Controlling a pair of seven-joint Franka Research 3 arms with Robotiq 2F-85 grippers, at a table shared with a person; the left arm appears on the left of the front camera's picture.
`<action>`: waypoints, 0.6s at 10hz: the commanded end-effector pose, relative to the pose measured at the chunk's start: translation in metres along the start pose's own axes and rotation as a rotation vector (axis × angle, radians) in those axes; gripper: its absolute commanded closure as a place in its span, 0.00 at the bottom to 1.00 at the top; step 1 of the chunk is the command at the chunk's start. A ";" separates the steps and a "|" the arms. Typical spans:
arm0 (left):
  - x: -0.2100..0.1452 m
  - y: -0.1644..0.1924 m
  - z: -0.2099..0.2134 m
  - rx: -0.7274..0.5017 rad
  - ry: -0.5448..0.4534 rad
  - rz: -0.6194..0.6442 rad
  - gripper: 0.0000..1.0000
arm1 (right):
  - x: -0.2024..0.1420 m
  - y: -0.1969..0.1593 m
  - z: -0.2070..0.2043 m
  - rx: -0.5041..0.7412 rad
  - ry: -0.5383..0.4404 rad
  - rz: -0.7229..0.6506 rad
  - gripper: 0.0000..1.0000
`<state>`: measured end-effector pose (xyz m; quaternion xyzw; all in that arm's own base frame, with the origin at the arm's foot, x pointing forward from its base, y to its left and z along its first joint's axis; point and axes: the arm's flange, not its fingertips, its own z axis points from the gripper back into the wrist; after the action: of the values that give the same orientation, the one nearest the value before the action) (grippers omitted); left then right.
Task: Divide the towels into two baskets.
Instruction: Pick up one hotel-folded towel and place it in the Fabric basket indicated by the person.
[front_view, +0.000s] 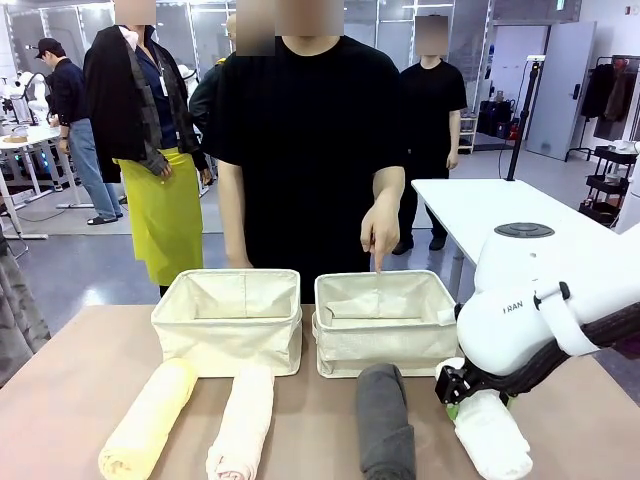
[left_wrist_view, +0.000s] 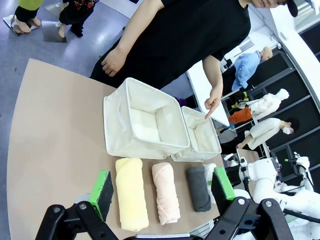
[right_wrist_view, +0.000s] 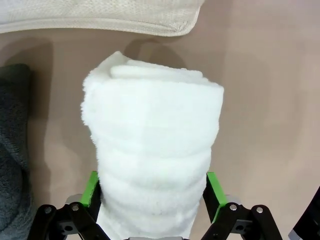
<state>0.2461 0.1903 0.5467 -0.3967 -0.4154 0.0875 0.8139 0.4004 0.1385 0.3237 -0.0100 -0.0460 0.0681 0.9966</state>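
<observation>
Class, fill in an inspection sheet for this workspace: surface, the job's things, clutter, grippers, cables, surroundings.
Surface: tan tabletop, bare around the things.
Job's things: left basket and right basket, cream, side by side toward the far side, both empty. In a row in front of them lie the yellow towel, pink towel, dark grey towel and white towel, all rolled.
Clutter: nothing seen.
Grippers: right gripper open, pads either side of the white towel. Left gripper open above the table, holding nothing.
Cables: nothing seen on the table.
Surroundings: a person at the far side, one hand pointing into the right basket. Other people and a white table are behind.
</observation>
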 end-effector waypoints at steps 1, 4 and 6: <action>0.004 0.000 0.000 -0.016 -0.012 0.000 0.00 | -0.035 -0.004 -0.017 0.001 -0.031 -0.049 0.00; 0.004 0.000 0.000 -0.016 -0.012 0.000 0.00 | -0.034 -0.003 -0.019 0.025 -0.030 -0.045 0.29; 0.004 0.000 0.000 -0.016 -0.012 0.000 0.00 | -0.034 -0.001 -0.018 0.024 -0.027 -0.038 0.49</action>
<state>0.2461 0.1903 0.5467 -0.3967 -0.4154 0.0875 0.8139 0.4031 0.1411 0.3180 -0.0032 -0.0505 0.0651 0.9966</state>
